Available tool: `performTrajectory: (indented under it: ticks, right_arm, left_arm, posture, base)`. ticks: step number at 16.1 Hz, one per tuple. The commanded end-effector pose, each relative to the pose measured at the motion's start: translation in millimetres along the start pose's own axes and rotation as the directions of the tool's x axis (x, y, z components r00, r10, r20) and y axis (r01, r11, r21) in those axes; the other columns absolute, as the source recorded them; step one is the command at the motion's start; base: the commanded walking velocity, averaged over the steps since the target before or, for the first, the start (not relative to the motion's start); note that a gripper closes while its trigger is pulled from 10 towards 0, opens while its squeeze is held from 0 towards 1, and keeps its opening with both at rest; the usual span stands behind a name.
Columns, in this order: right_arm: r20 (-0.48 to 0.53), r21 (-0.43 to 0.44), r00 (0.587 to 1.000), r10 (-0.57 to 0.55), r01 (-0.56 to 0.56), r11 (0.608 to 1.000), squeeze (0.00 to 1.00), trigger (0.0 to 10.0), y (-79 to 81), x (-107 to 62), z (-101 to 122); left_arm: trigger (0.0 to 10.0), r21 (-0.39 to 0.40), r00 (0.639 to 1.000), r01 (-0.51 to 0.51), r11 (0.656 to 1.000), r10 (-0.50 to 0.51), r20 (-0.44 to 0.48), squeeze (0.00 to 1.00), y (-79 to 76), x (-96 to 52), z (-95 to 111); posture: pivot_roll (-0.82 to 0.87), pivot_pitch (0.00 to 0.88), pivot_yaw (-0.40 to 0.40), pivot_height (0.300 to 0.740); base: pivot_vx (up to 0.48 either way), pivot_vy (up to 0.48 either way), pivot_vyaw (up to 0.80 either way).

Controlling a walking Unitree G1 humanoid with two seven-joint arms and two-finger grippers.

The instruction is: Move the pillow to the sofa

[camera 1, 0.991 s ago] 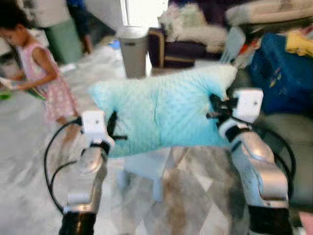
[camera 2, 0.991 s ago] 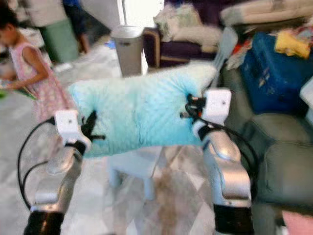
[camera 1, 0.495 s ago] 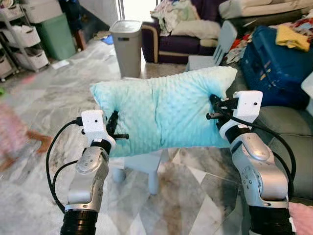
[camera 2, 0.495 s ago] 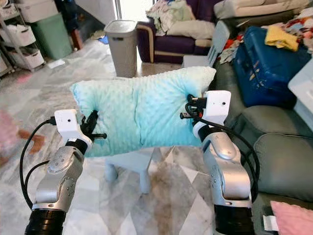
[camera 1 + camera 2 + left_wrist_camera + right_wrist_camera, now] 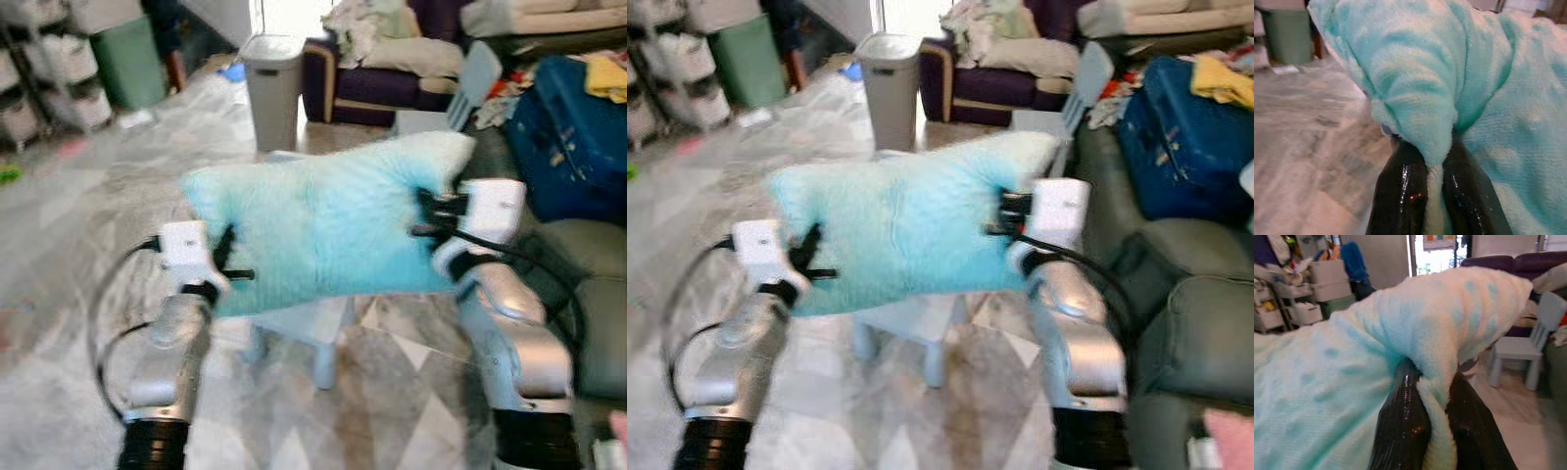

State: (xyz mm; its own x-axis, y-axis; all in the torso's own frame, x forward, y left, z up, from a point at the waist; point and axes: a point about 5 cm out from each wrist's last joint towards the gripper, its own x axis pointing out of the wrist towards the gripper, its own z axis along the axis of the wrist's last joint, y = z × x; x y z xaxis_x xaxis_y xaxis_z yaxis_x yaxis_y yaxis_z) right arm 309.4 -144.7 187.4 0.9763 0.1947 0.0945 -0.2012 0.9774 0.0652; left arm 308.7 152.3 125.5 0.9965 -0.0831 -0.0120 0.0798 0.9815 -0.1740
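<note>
Both grippers' jaws pinch opposite ends of the pillow (image 5: pixel 323 220), lifted between them

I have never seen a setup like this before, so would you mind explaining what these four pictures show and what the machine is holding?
This is a humanoid robot with two silver arms, each ending in two black fingers. The two wide pictures come from a stereo camera on its head, looking down past its arms. The close-ups come from cameras on each wrist. The left gripper and right gripper each pinch one end of a light turquoise pillow, carried in the air above a small pale stool on the marble floor. The grey-green sofa is on the robot's right, a grey bin ahead. The head views are blurred.
</note>
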Motion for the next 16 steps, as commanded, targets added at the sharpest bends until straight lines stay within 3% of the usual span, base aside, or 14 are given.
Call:
performTrajectory:
  ticks: [1,12,16]
  right_arm:
    - [0.010,-0.009,1.000,-0.028,0.028,1.000,0.00,10.0,-7.2,-1.1,4.0]
    - [0.002,-0.011,0.999,-0.032,0.032,0.999,0.00,10.0,-6.3,-1.5,1.9]
    - [0.005,-0.009,0.999,-0.032,0.032,0.999,0.00,10.0,-5.4,-1.2,1.7]
  left_arm:
    - [10.0,-0.010,0.999,0.045,0.999,-0.045,-0.001,0.00,-11.0,2.2,1.4]
    - [10.0,-0.002,0.998,0.062,0.998,-0.062,-0.020,0.00,-12.9,2.0,-0.8]
    - [10.0,-0.004,0.997,0.071,0.997,-0.071,-0.004,0.00,-14.4,1.7,1.6]
  posture:
    - [-0.07,0.000,0.016,0.740]
    - [-0.07,0.000,0.020,0.740]
    - [-0.07,0.000,0.021,0.740]
  base:
    - [0.000,0.480,0.00]
    - [0.000,0.480,0.00]
    - [0.000,0.000,0.00]
